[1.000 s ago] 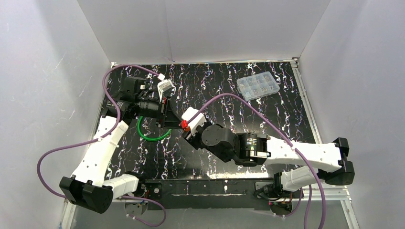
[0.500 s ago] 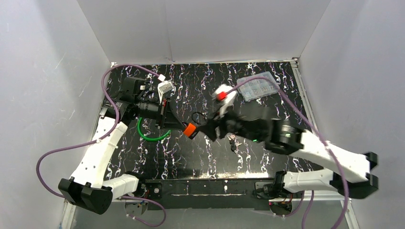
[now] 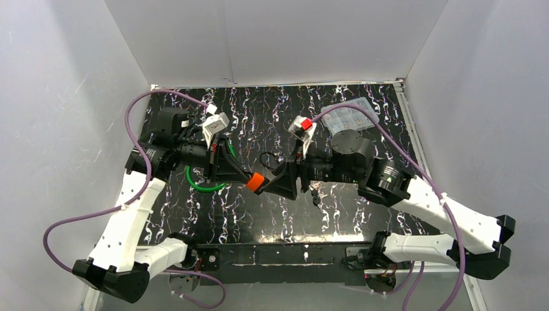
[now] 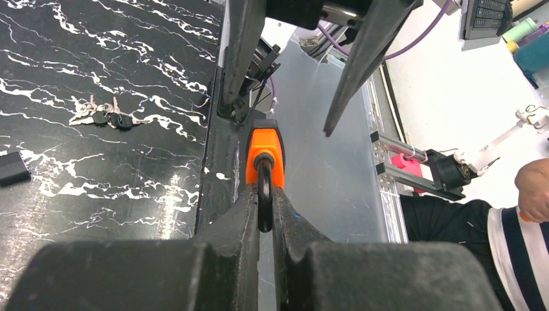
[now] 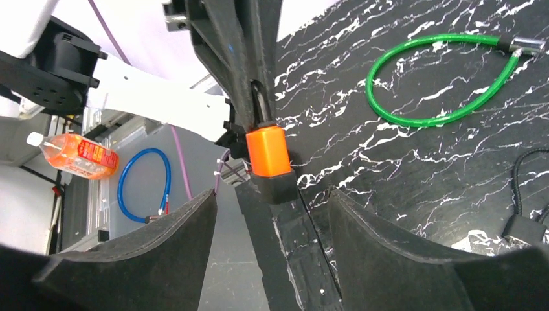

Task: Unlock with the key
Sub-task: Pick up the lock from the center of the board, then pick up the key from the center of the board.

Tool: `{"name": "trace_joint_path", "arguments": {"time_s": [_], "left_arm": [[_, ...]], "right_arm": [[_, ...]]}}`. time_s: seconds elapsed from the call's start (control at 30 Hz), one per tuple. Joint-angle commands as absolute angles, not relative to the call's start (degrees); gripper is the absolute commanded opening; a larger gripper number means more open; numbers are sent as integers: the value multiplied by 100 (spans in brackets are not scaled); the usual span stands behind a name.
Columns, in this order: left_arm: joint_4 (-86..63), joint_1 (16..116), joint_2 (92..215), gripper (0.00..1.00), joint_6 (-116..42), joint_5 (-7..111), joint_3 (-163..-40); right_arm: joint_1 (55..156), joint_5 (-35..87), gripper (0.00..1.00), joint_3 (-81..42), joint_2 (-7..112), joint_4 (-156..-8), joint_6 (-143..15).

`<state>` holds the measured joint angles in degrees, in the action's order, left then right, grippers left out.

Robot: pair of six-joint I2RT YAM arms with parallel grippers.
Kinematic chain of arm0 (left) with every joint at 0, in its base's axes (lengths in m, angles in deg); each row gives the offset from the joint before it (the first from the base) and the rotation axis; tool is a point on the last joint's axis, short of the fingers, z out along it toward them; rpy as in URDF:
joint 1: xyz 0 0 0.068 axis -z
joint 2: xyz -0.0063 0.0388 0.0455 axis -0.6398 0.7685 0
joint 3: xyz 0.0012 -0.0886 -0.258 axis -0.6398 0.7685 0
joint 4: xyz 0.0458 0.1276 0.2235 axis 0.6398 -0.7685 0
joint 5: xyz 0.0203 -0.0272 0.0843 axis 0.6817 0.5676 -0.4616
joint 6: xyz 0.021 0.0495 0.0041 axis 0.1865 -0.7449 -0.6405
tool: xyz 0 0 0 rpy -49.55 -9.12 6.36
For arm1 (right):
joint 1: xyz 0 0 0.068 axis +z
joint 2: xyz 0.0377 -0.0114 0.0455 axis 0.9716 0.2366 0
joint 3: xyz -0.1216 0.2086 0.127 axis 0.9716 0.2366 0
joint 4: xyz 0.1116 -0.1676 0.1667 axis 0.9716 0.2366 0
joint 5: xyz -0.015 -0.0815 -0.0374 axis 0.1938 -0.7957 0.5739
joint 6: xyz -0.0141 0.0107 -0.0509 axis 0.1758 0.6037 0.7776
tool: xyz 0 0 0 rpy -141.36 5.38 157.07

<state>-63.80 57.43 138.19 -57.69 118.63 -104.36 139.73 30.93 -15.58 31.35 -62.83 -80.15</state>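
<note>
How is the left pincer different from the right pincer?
The left pincer is shut, while the right pincer is wide open. The left pincer grips the orange padlock, and the right pincer holds nothing. Both are black, have two fingers, and face each other.

Cable point(image 5: 421, 121) L; padlock point(image 3: 256, 182) mid; keys point(image 4: 107, 119) R

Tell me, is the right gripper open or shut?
Open. The fingers of the right gripper stand wide apart in its wrist view, gripping nothing; the orange padlock is ahead between them, held by the left gripper.
</note>
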Motion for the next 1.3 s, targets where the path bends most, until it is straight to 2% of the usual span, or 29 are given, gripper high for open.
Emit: {"name": "trace_joint_path", "arguments": {"time_s": [0.0,0.23,0.47,0.6,0.77,1.07,1.27], "left_arm": [[-6164,5752,13662,0,-5732,12291,-10658],[-6119,5750,13590,0,-5862,12264,-10514],[-6208,5748,13490,0,-6121,12171,-10322],[-6430,5747,13397,0,-6414,12019,-10231],[-6598,5746,13260,0,-6625,11921,-10102],[-6928,5750,12810,0,-7051,11615,-9784],[-7052,5752,12794,0,-7203,11537,-9804]], "right_arm": [[13886,2964,71,-1575,2967,-6259,-8083],[13078,1567,69,-686,2536,-5344,-8785],[12914,143,62,239,3461,-4137,-9513],[12914,-327,59,644,4092,-4088,-9936],[12914,-629,54,805,4594,-4301,-10237],[12839,-571,53,1011,4959,-4961,-10466],[12654,-443,44,1025,5130,-5356,-10524]]}}
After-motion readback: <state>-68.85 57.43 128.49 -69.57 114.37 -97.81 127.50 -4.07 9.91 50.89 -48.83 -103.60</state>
